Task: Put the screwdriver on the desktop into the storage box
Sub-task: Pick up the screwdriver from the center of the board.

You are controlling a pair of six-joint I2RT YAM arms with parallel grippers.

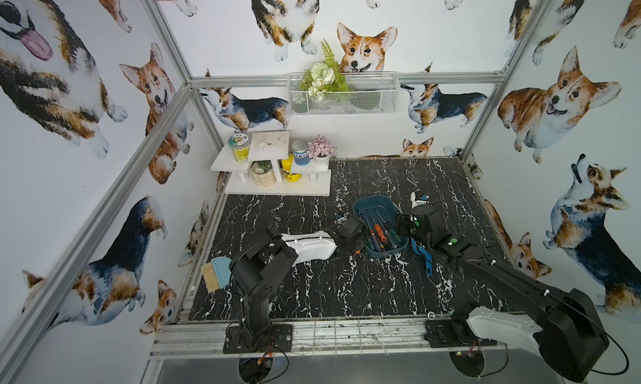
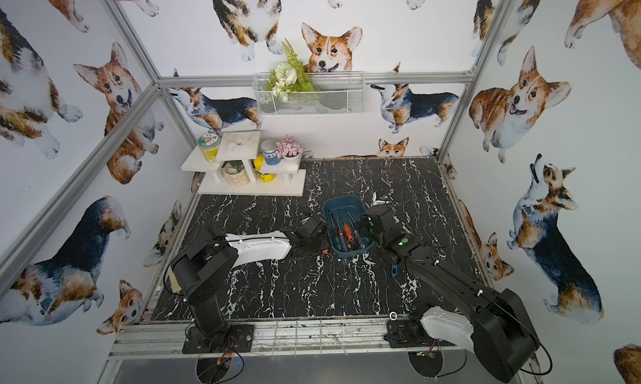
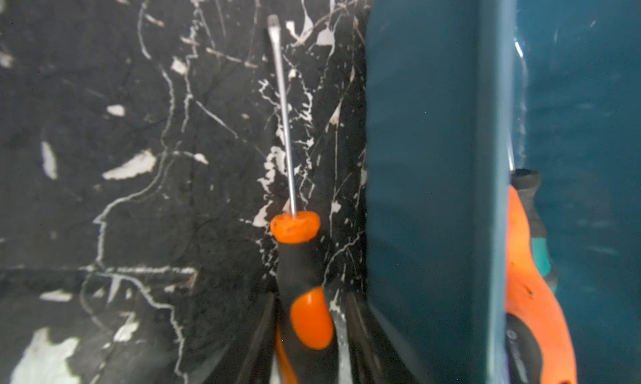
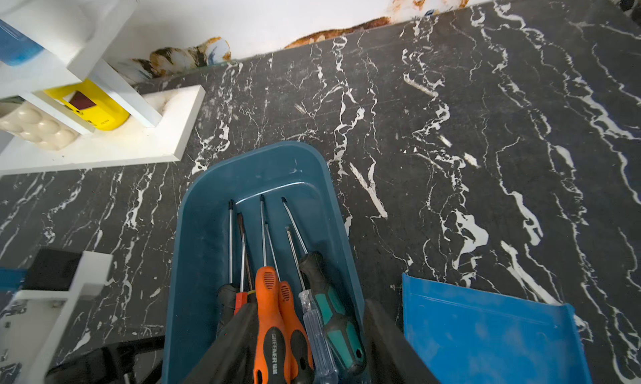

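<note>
1. We see the left gripper (image 3: 312,297) part-open, fingers flanking the handle of the black-and-orange, steel-shafted screwdriver (image 3: 297,257), with a gap on one side.
2. It lies on the black, white-veined desktop (image 3: 138,122), just outside the wall of the dark teal plastic storage box (image 3: 433,157).
3. Our right gripper (image 4: 312,306) stands half-open over the box's end, gripping nothing.

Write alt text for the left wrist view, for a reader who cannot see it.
An orange-and-black screwdriver sits between the two dark fingers, its metal shaft pointing away from the camera over the black marbled desktop. Close beside it stands the outer wall of the teal storage box, with another orange handle visible inside.
</note>
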